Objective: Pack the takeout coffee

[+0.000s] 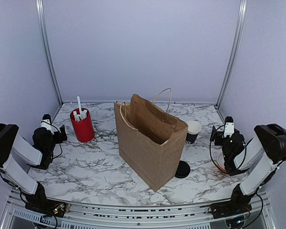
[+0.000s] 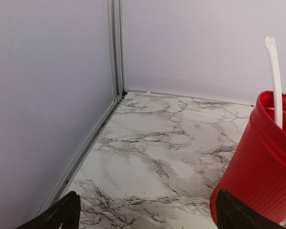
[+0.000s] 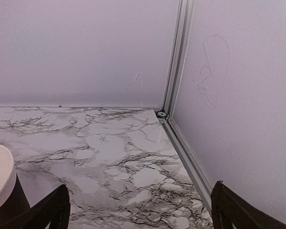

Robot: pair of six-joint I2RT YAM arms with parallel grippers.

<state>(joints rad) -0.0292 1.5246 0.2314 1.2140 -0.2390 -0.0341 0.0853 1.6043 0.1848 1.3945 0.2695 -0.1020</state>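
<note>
At centre of the marble table (image 1: 100, 164): one brown paper bag (image 1: 150, 143), upright, mouth open. Left of it, one red ribbed holder (image 1: 82, 128). Right of the bag, one small black paper cup (image 1: 191, 137), upright and unlidded, lies just left of the right gripper (image 3: 138, 207). Its jaws are spread and empty, and this arm is nearer. Left gripper (image 2: 148, 212) likewise. One flat round black lid (image 1: 182, 170).

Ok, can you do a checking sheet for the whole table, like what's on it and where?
Surface: marble table, no spills seen.
Job's things: black cup, no lid on, behind the bag's right side; paper bag upright and open; black lid flat beside the bag.
Clutter: red holder with white sticks, left of the bag.
Grippers: left gripper and right gripper open, empty.
Cables: black cables loop beside the arms.
Surroundings: plain walls, metal posts.
</note>
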